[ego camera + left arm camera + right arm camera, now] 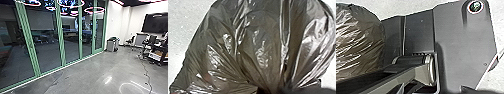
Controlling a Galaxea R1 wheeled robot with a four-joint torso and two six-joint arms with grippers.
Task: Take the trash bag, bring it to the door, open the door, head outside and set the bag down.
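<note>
The trash bag [260,42], dark and shiny see-through plastic, looks full in the left wrist view, its folds drawn together toward my left gripper [278,90], which is shut on the gathered neck. Part of the same bag [358,42] bulges beside the robot's base in the right wrist view. A dark piece of my right gripper [476,90] shows there, apart from the bag. In the head view, a green-framed glass door [99,31] stands at the far end of the glass wall.
Green-framed glass panels [46,42] run along the left. A grey bin [112,45] stands near the wall's far end. Chairs and a dark cart [160,53] are on the right, with a black cable [147,75] trailing over the grey floor [100,72].
</note>
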